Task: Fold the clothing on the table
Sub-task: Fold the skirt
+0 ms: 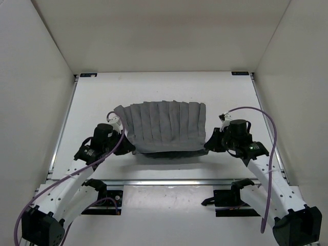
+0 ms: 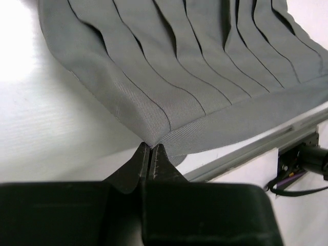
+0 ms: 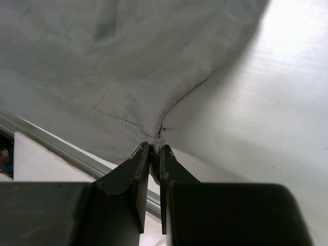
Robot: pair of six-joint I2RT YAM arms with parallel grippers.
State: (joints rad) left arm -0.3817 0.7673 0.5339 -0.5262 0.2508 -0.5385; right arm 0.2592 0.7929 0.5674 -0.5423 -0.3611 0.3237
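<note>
Two pinch grips set: my L gripper (image 2: 150, 148) nips clothing (image 1: 164, 125) corner at 7 o'clock, R gripper (image 3: 155, 148) at 5. Clothing lies mid table (image 1: 102, 92). Step, prob.: first fold. Next: let go of near edge, arms synced.

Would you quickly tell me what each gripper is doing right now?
Left gripper: shut on one corner of the clothing.
Right gripper: shut on another corner of it.
</note>
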